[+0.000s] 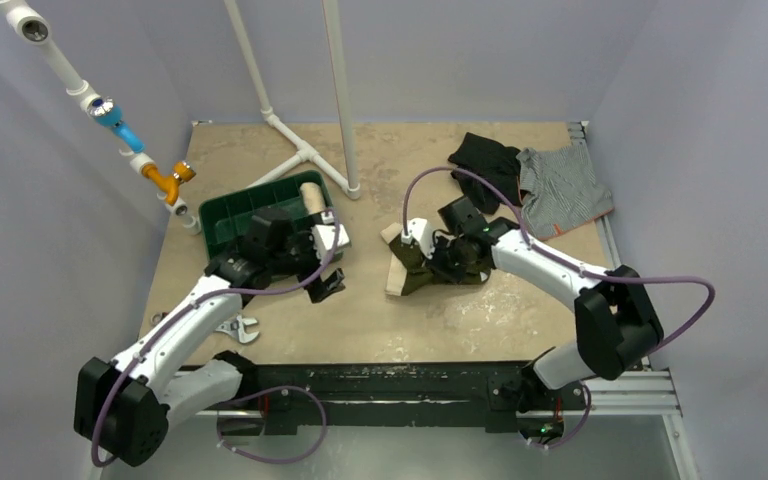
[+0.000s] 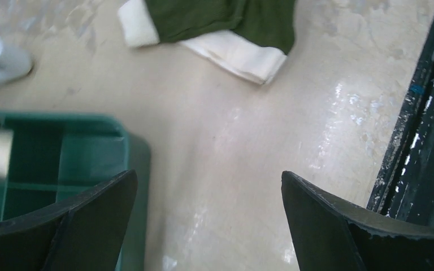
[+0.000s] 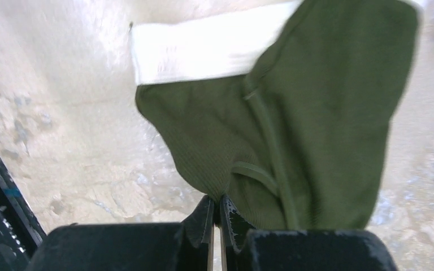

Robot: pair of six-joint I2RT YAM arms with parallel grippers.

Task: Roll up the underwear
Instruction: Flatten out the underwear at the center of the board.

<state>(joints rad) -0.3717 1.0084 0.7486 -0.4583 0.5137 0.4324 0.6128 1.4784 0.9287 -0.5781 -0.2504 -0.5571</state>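
At the left of the table [image 1: 360, 335], the left gripper [image 1: 325, 285] hangs just in front of the green bin [image 1: 250, 205], its 2 fingers spread wide with nothing between them. A cream roll [image 1: 311, 197] lies at the bin's far right corner, and a wrench [image 1: 238, 328] lies near the arm's base.

In the left wrist view the underwear [image 2: 220, 22] sits ahead of those open fingers and well apart from them, with bare tabletop between. Its cream waistband is the part turned toward this arm.

At centre, the underwear [image 1: 405, 268] lies loosely folded, not yet rolled, with its long axis running roughly from left to right. The waistband is on its left side and the olive body on its right.

The right gripper [image 1: 430, 262] is right at the cloth. In the right wrist view its fingers [image 3: 203, 217] are pressed almost together on the near olive edge, apparently pinching it, and the garment [image 3: 294, 130] stretches away from them toward the waistband.

The right arm is plainly the nearer one, so any roll probably starts from that pinched edge and travels toward the waistband.

At far right, a black garment [image 1: 485, 158] and a grey striped garment [image 1: 563, 185] lie untouched in the back corner.
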